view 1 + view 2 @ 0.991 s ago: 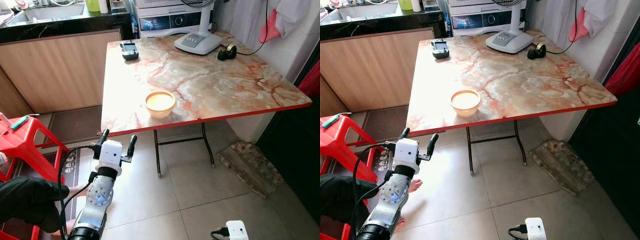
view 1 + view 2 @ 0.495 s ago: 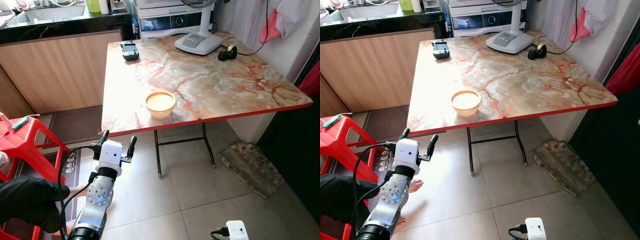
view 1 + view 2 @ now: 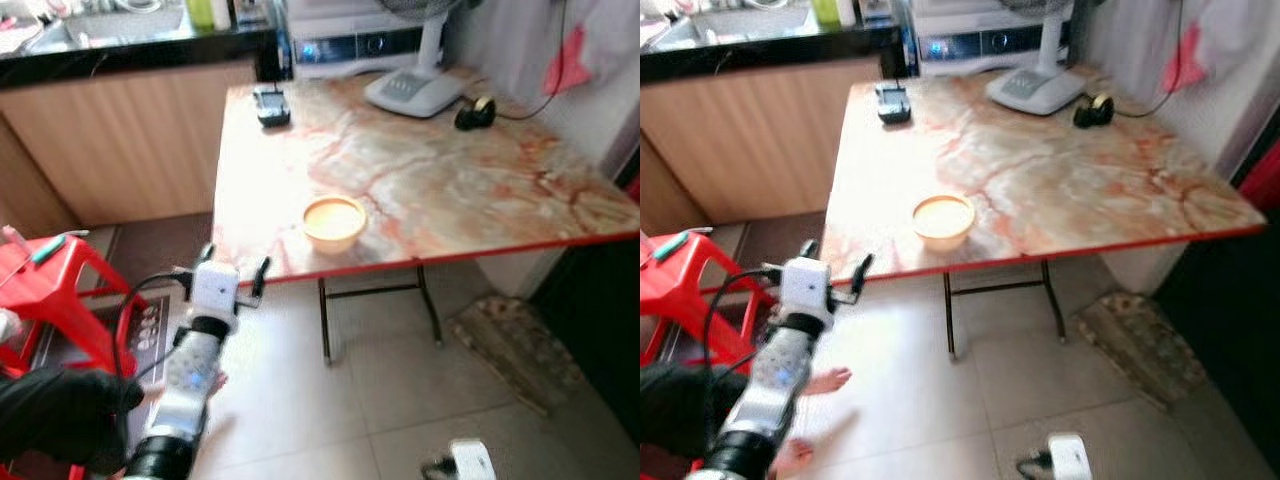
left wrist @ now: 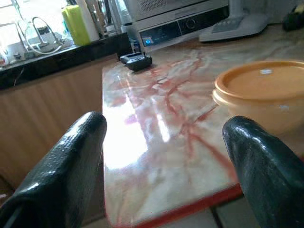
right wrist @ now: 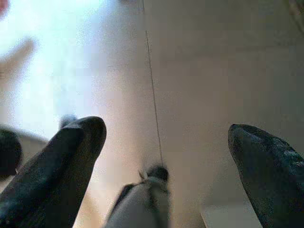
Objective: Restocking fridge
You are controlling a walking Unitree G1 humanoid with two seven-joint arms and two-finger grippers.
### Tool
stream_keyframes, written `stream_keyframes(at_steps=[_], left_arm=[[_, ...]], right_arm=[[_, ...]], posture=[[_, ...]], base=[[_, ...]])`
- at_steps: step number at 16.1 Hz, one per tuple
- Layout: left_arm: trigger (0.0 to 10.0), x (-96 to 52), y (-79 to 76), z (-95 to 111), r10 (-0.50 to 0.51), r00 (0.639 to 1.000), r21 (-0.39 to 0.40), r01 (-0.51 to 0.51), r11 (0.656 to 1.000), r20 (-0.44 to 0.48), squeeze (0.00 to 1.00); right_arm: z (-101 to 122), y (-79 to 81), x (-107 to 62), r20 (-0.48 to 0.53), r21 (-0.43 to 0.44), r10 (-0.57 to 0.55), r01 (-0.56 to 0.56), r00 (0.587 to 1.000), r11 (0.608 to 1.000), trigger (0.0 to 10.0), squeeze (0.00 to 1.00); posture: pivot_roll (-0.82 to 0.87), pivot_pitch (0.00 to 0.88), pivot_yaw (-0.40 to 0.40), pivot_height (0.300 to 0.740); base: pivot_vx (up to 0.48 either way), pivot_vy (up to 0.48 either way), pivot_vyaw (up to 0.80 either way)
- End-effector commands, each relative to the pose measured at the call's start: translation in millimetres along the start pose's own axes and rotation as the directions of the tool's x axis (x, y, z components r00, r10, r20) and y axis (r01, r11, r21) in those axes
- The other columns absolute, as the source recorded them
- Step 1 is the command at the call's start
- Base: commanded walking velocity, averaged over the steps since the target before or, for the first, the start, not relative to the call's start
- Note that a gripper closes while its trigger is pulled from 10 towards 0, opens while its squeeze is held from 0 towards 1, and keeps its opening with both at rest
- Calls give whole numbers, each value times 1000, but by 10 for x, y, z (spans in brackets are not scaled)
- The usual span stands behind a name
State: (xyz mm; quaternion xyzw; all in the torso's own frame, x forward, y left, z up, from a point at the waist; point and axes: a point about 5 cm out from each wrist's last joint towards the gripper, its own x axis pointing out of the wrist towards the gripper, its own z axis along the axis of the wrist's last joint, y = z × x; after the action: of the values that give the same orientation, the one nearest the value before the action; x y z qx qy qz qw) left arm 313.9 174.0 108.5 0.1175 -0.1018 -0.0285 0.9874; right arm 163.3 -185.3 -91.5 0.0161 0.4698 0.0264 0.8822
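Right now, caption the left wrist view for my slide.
Open left gripper faces round orange lidded bowl on red-edged marble-patterned table.

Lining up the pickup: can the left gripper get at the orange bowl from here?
Probably yes: the left gripper, open, sits just off and above the table edge, and the orange bowl stands near that edge with nothing between.

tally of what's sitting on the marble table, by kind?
Orange lidded bowl: 1
Fan base: 1
Small black device at the far left corner: 1
Tape roll: 1
Total: 4

Left gripper is open, off the table's near edge; right gripper is open over the floor.
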Motion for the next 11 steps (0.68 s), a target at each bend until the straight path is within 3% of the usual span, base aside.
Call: stream_keyframes(at_steps=[1,9,11], left_arm=[[10000,51,-69,70,-22,1000,-15,22,1000,23,0],[10000,69,-73,90,-14,1000,-20,14,1000,20,0],[10000,51,-51,81,7,1000,-42,-6,999,20,0]], right_arm=[[-94,-69,-32,-24,4,-20,20,1000,1000,10000,0],[-73,-79,-29,-25,-6,-14,14,1000,1000,10000,0],[-71,-80,-29,-25,-11,-10,10,1000,1000,10000,0]], posture=[[15,0,35,740],[18,18,28,740],[18,18,28,740]], base=[[364,0,0],[359,0,0],[0,0,0]])
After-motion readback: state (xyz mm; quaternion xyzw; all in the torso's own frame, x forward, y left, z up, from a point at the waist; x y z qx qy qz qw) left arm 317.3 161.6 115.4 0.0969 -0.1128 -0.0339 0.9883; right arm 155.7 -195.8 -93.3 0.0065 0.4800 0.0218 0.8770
